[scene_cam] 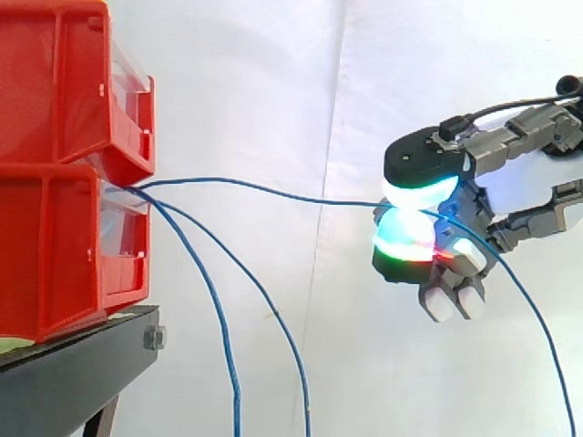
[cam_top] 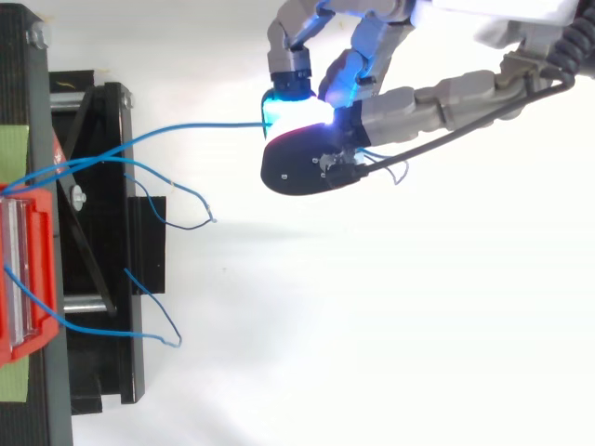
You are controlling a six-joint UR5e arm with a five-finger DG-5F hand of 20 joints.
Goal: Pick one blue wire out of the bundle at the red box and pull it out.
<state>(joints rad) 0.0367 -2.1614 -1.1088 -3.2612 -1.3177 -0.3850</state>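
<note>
The hand (scene_cam: 424,159) pinches 1 blue wire (scene_cam: 264,189) between glowing pads, well apart from the red box (scene_cam: 55,264); picking looks done. The wire spans in a shallow arc from the box mouth, so its end probably sits inside; pulling free remains. 2 other thin, limp strands droop from the bundle (scene_cam: 137,191); the box is glossy moulded plastic.
</note>
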